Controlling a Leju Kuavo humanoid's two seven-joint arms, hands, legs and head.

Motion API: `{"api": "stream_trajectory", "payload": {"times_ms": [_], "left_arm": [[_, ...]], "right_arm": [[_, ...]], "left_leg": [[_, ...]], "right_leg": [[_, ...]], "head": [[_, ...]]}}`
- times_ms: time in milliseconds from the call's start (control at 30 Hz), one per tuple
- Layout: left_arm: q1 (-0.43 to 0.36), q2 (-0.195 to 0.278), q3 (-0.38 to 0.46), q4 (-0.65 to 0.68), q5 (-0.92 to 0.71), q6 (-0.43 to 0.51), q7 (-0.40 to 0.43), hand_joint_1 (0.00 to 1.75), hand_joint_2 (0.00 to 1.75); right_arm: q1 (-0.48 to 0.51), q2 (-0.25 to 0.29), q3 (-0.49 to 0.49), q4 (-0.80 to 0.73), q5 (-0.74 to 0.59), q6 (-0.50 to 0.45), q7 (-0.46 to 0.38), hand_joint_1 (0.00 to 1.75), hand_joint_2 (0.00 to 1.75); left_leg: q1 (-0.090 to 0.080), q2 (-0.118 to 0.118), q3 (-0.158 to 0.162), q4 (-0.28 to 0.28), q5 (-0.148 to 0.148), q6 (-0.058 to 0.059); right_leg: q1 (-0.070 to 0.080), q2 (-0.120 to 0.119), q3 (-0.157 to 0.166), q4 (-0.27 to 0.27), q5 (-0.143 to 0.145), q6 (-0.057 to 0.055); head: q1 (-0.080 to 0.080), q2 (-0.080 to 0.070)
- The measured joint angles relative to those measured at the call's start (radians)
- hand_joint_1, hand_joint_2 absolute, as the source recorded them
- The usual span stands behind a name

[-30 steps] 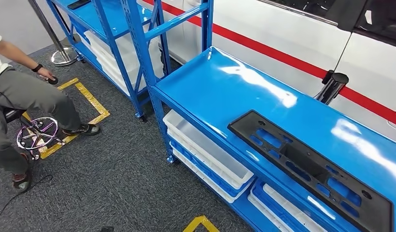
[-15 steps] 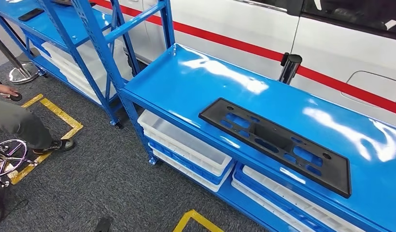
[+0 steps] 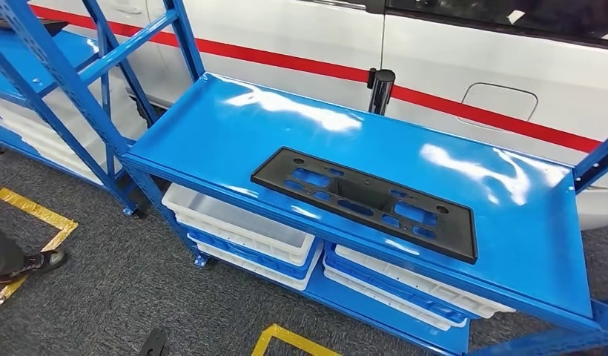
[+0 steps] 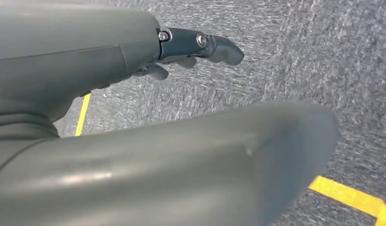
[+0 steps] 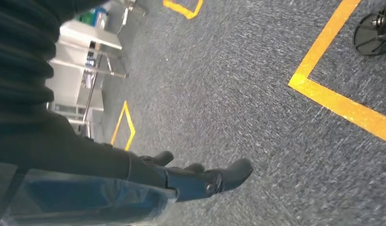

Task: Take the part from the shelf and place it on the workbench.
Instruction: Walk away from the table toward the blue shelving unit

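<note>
We see one black perforated part [image 3: 364,202] near the blue shelf's [image 3: 212,126] front edge; left hand [image 4: 191,47] and right hand [image 5: 196,179] hang released, grasping nothing.

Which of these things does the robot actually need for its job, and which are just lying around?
Part of the job:
black part, flat on the blue shelf
left hand and right hand, both holding nothing, hanging over the carpet

Just lying about:
white trays under the shelf
white car behind
yellow floor tape
person's shoe
</note>
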Motion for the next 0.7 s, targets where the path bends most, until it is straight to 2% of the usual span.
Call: {"api": "stream_trajectory", "payload": {"times_ms": [33,67,100,133,167,200,233,267,300,333,367,400,433,467,500,533,567,600,633,700], "left_arm": [[-0.003,0.001,0.002,-0.001,0.001,-0.002,-0.001,0.00,0.00],[-0.006,0.002,0.003,-0.001,0.003,-0.003,-0.001,0.00,0.00],[-0.009,0.002,0.003,-0.002,0.003,-0.003,-0.002,0.00,0.00],[-0.011,0.002,0.003,-0.002,0.003,-0.004,-0.002,0.00,0.00],[-0.012,0.002,0.004,-0.003,0.002,-0.005,-0.003,0.00,0.00],[-0.011,0.002,0.005,-0.002,0.002,-0.006,-0.003,0.00,0.00],[-0.011,0.002,0.006,-0.002,0.002,-0.007,-0.003,0.00,0.00],[-0.010,0.002,0.006,-0.002,0.002,-0.009,-0.003,0.00,0.00],[-0.010,0.001,0.007,-0.002,0.002,-0.010,-0.002,0.00,0.00],[-0.010,0.000,0.007,-0.002,0.002,-0.013,-0.002,0.00,0.00],[-0.011,-0.001,0.007,-0.002,0.001,-0.015,-0.001,0.00,0.00],[-0.012,0.000,0.007,-0.003,0.000,-0.017,0.000,0.00,0.00],[-0.013,0.002,0.007,-0.003,-0.001,-0.019,0.000,0.00,0.00],[-0.015,0.003,0.007,-0.003,-0.003,-0.020,0.001,0.00,0.00],[-0.016,0.005,0.007,-0.004,-0.004,-0.020,0.002,0.00,0.00],[-0.018,0.004,0.007,-0.004,-0.005,-0.021,0.004,0.00,0.00],[-0.020,0.003,0.007,-0.004,-0.005,-0.021,0.004,0.00,0.00],[-0.022,0.003,0.007,-0.005,-0.005,-0.021,0.005,0.00,0.00],[-0.022,0.002,0.007,-0.005,-0.006,-0.021,0.006,0.00,0.00],[-0.020,0.002,0.007,-0.005,-0.006,-0.021,0.007,0.00,0.00]], "right_arm": [[0.001,0.000,0.000,0.000,0.000,0.000,0.000,0.00,1.75],[0.002,-0.001,-0.001,0.000,0.000,0.000,0.001,0.00,1.75],[0.003,-0.002,-0.001,0.000,0.000,0.000,0.001,0.00,1.75],[0.001,-0.003,-0.001,0.000,0.000,0.000,0.001,0.00,1.75],[-0.001,-0.003,-0.002,0.000,0.000,0.000,0.001,0.00,1.75],[-0.003,-0.004,-0.002,0.000,0.000,0.000,0.001,0.00,1.75],[-0.003,-0.004,-0.003,0.000,-0.001,0.000,0.001,0.00,1.75],[-0.002,-0.005,-0.004,0.000,-0.001,0.000,0.001,0.00,1.75],[0.000,-0.006,-0.006,0.000,-0.001,0.000,0.001,0.00,1.75],[0.002,-0.007,-0.006,0.000,-0.002,0.000,0.001,0.00,1.75],[0.003,-0.008,-0.007,0.000,-0.002,0.000,0.001,0.00,1.75],[0.001,-0.007,-0.007,0.000,-0.003,0.000,0.001,0.00,1.75],[0.000,-0.006,-0.007,0.000,-0.003,-0.001,0.001,0.00,1.75],[-0.002,-0.005,-0.007,0.000,-0.004,-0.001,0.001,0.00,1.75],[-0.003,-0.004,-0.008,0.000,-0.004,-0.001,0.001,0.00,1.75],[-0.002,-0.004,-0.008,-0.001,-0.005,-0.001,0.001,0.00,1.75],[0.000,-0.004,-0.009,0.000,-0.006,-0.001,0.001,0.00,1.75],[0.001,-0.004,-0.009,0.000,-0.006,-0.001,0.001,0.00,1.75],[0.002,-0.004,-0.010,0.000,-0.006,-0.001,0.001,0.00,1.75],[0.002,-0.003,-0.010,0.000,-0.006,-0.001,0.002,0.00,1.75]], "left_leg": [[-0.002,0.011,0.001,-0.005,0.004,0.004],[-0.001,0.023,0.003,-0.016,0.011,0.008],[0.000,0.034,0.005,-0.027,0.020,0.013],[0.001,0.047,0.006,-0.038,0.027,0.017],[0.002,0.061,0.005,-0.045,0.033,0.020],[0.001,0.075,0.002,-0.047,0.034,0.022],[0.000,0.090,-0.001,-0.046,0.035,0.022],[0.000,0.105,-0.004,-0.046,0.036,0.020],[0.001,0.118,-0.006,-0.045,0.037,0.018],[0.002,0.131,-0.007,-0.044,0.037,0.014],[0.003,0.144,-0.007,-0.039,0.035,0.008],[0.003,0.156,-0.009,-0.034,0.032,0.000],[0.002,0.168,-0.010,-0.026,0.026,-0.010],[0.000,0.179,-0.010,-0.020,0.021,-0.018],[0.000,0.189,-0.009,-0.018,0.017,-0.025],[0.002,0.199,-0.006,-0.016,0.015,-0.030],[0.007,0.199,-0.004,-0.014,0.011,-0.037],[0.012,0.180,-0.007,-0.002,-0.002,-0.042],[0.016,0.152,-0.017,0.026,-0.027,-0.047],[0.019,0.088,-0.064,0.139,-0.103,-0.050]], "right_leg": [[0.000,0.009,-0.005,-0.003,0.004,0.006],[0.001,0.001,-0.011,-0.001,0.005,0.011],[0.004,-0.018,-0.023,0.013,-0.003,0.012],[0.006,-0.045,-0.043,0.048,-0.022,0.009],[0.004,-0.076,-0.073,0.106,-0.050,0.004],[0.001,-0.093,-0.108,0.176,-0.082,0.002],[-0.003,-0.102,-0.140,0.243,-0.107,0.004],[-0.008,-0.107,-0.157,0.283,-0.119,0.011],[-0.013,-0.111,-0.154,0.287,-0.117,0.023],[-0.019,-0.119,-0.128,0.245,-0.099,0.037],[-0.025,-0.139,-0.081,0.168,-0.075,0.051],[-0.027,-0.163,-0.039,0.098,-0.057,0.059],[-0.028,-0.182,-0.007,0.041,-0.042,0.061],[-0.027,-0.193,0.008,0.012,-0.036,0.055],[-0.024,-0.188,0.006,0.012,-0.036,0.045],[-0.024,-0.173,0.002,0.013,-0.034,0.036],[-0.025,-0.160,0.000,0.015,-0.032,0.028],[-0.026,-0.148,-0.001,0.015,-0.030,0.020],[-0.028,-0.137,-0.002,0.015,-0.026,0.014],[-0.023,-0.115,-0.007,0.015,-0.019,0.003]], "head": [[-0.001,0.000],[-0.001,0.000],[0.000,0.000],[0.003,0.000],[0.005,0.000],[0.007,0.000],[0.008,0.000],[0.008,0.000],[0.009,0.000],[0.009,0.000],[0.009,0.000],[0.011,0.000],[0.012,0.000],[0.011,0.000],[0.010,0.000],[0.007,0.000],[0.006,0.000],[0.006,0.000],[0.005,0.000],[0.003,0.000]]}}
